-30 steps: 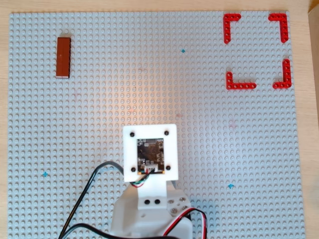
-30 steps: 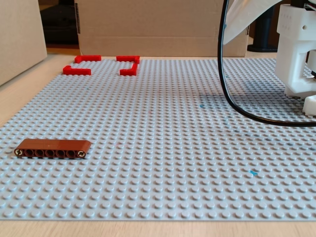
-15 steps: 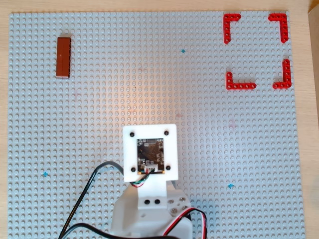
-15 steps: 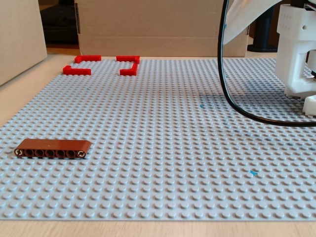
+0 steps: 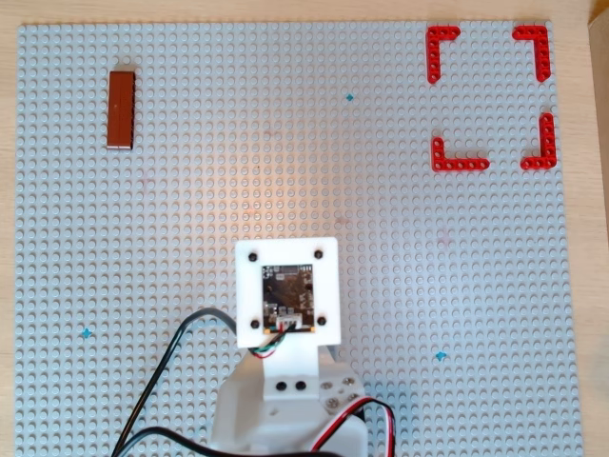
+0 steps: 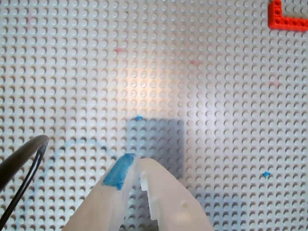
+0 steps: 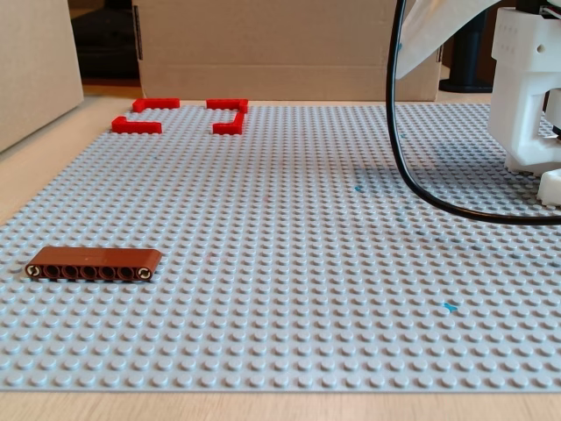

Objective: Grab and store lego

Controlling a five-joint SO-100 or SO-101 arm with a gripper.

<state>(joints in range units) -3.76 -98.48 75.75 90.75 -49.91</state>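
- The lego [image 5: 120,109] lies flat on the grey studded baseplate [image 5: 285,171] in the upper left of the overhead view, its long axis running up and down the frame; in the fixed view it sits at the lower left [image 7: 94,262], showing a row of round holes along its side.
- It looks like a stiff, light plastic beam with a smooth top, so it should neither bend nor crush, but the smooth faces could slip. The best hold is probably across its narrow width, near the middle of its length, with the fingers closing on the two long sides.
- The hand [image 6: 139,166] shows at the bottom centre of the wrist view, its two white fingers nearly touching at the tips and holding nothing; one finger carries a blue patch.
- In the overhead view the arm [image 5: 285,314] sits at the lower centre, well apart from the brick.
- No box or bin shows on the baseplate. Four red corner pieces [image 5: 441,43] mark out a square in the upper right of the overhead view, which is likely the storing place; the area inside them is bare baseplate.
- A black cable [image 7: 399,140] hangs over the baseplate on the right of the fixed view.
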